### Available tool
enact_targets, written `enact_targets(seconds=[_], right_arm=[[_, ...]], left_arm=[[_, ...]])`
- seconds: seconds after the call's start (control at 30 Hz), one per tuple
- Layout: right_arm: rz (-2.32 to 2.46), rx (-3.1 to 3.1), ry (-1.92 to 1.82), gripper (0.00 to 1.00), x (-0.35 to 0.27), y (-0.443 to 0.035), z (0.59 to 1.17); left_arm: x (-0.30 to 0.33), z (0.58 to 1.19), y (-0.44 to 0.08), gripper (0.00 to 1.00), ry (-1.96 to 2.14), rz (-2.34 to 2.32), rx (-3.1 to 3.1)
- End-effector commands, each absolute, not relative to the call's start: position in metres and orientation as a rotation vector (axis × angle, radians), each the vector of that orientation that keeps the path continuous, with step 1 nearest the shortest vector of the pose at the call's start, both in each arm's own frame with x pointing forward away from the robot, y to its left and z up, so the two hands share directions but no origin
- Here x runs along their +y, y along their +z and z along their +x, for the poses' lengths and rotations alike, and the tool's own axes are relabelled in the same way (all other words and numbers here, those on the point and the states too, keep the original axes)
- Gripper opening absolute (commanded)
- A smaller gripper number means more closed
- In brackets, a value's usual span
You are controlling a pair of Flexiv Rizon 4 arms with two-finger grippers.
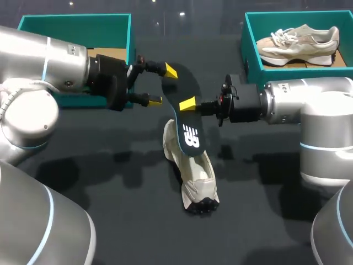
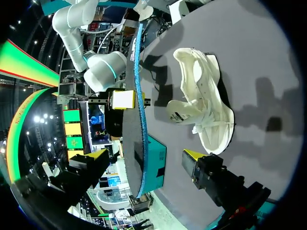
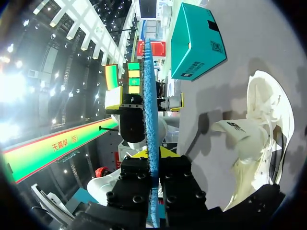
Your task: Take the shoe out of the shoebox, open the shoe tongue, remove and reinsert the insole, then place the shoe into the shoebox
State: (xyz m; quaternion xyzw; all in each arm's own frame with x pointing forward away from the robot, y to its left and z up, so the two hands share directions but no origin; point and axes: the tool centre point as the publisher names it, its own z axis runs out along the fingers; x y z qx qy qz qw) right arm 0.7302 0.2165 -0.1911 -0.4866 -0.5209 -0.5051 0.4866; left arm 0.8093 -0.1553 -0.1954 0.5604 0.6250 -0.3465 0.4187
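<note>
Two shoeboxes, left shoebox [image 1: 130, 38] and right shoebox [image 1: 245, 47], noted at far tabletop [image 1: 110, 182] corners; found shoe [image 1: 196, 176] lying mid-tabletop, insole [image 1: 181, 94] above it, pinched in right gripper [image 1: 188, 105], its end between left gripper's [image 1: 162, 85] spread, untouching fingers [image 1: 171, 70]. Feared a dropped insole from releasing before a firm left grasp
</note>
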Motion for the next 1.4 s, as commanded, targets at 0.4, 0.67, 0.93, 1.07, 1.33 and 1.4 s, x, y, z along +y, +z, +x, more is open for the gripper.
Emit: enact_targets(seconds=[0.4, 0.67, 0.93, 1.07, 1.33, 1.4], right_arm=[[-1.197, -1.164, -1.257, 0.0, 0.227, -0.197, 0.737], [-1.176, -1.136, -1.263, 0.0, 0.232, -0.199, 0.738], [-1.151, -1.111, -1.283, 0.0, 0.232, -0.2, 0.738], [-1.148, -1.109, -1.285, 0.0, 0.233, -0.199, 0.738], [-1.148, -1.103, -1.294, 0.0, 0.233, -0.199, 0.737], [-1.151, -1.102, -1.299, 0.0, 0.232, -0.198, 0.737]], left_arm=[[-0.17, 0.789, -0.202, 0.67, -0.983, 1.271, 1.462], [-0.177, 0.792, -0.204, 0.53, -1.066, 1.228, 1.396], [-0.182, 0.796, -0.203, 0.42, -1.067, 1.202, 1.372], [-0.184, 0.798, -0.204, 0.38, -1.07, 1.195, 1.367], [-0.189, 0.798, -0.205, 0.26, -1.061, 1.211, 1.37], [-0.19, 0.798, -0.205, 0.2, -1.056, 1.212, 1.373]])
